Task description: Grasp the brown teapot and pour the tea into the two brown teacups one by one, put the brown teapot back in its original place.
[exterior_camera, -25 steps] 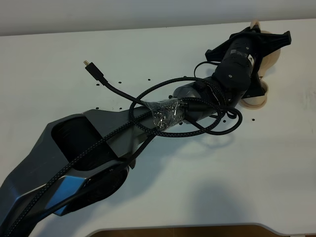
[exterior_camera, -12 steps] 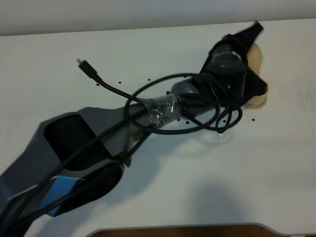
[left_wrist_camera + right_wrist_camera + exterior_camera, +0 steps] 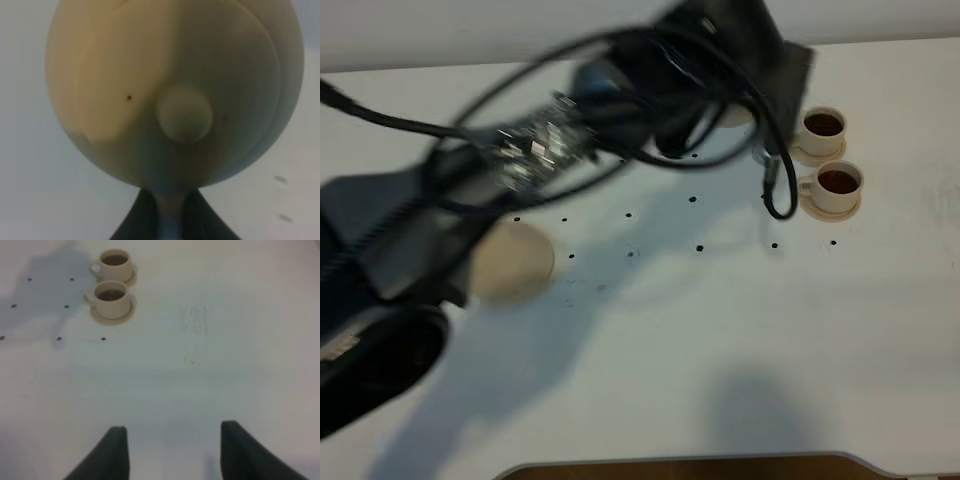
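The brown teapot (image 3: 150, 75) fills the left wrist view, seen from above with its lid knob (image 3: 184, 114) in the middle. My left gripper (image 3: 167, 200) is shut on it at the handle side. In the high view the blurred left arm (image 3: 620, 110) is raised over the back of the table, and only a beige sliver of the teapot (image 3: 734, 117) shows under it. The two brown teacups (image 3: 822, 125) (image 3: 837, 183) stand on their small saucers at the right, both holding dark tea. The original place, a flat tan saucer (image 3: 510, 262), lies bare at the left. My right gripper (image 3: 172, 455) is open over bare table.
Black cables (image 3: 775, 170) hang from the left arm, close to the cups. Small dark dots (image 3: 700, 247) mark the white tabletop. The table's front edge (image 3: 680, 462) runs along the bottom of the high view.
The left arm has lifted and swung left, away from above the cups, with the teapot. Both cups and the large saucer have come into view.
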You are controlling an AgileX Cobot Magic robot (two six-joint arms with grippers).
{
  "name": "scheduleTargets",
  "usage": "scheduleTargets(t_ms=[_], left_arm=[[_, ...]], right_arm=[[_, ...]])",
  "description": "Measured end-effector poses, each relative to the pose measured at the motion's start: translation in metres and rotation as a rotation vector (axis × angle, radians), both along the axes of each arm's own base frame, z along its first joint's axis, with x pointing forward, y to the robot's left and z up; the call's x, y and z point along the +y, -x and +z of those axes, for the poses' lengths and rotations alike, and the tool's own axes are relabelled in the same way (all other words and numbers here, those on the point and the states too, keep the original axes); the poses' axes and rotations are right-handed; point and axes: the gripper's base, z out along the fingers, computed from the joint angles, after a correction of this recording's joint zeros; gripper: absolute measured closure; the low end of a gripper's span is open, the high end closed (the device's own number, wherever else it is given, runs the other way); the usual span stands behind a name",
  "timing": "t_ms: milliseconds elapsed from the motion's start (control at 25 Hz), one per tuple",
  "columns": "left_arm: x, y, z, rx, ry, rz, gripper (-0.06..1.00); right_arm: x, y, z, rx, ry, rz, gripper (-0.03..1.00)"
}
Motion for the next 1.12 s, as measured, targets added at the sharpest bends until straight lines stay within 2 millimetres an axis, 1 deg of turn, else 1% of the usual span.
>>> scheduleTargets(t_ms=[80,200,440,520,600,760,880,1000,1120], left_arm=[[0.019,0.0,0.012,0.069,0.064,0.105,0.82],[0.043,0.0,0.028,0.157,0.184,0.241,0.82],[0.071,-0.003,0.051,0.258,0.494,0.461,0.82],[0.082,-0.003,0.056,0.281,0.556,0.527,0.82],[0.094,0.001,0.056,0.297,0.574,0.579,0.82],[0.125,0.013,0.047,0.326,0.571,0.72,0.82],[0.148,0.021,0.034,0.353,0.558,0.837,0.82],[0.166,0.028,0.011,0.403,0.529,0.959,0.82],[0.18,0.033,-0.017,0.446,0.518,1.087,0.82]], right_arm=[[0.0,0.0,0.0,0.0,0.0,0.0,0.55],[0.0,0.0,0.0,0.0,0.0,0.0,0.55],[0.0,0.0,0.0,0.0,0.0,0.0,0.55],[0.0,0.0,0.0,0.0,0.0,0.0,0.55],[0.0,0.0,0.0,0.0,0.0,0.0,0.55],[0.0,0.0,0.0,0.0,0.0,0.0,0.55],[0.0,0.0,0.0,0.0,0.0,0.0,0.55],[0.0,0.0,0.0,0.0,0.0,0.0,0.55],[0.0,0.0,0.0,0.0,0.0,0.0,0.55]])
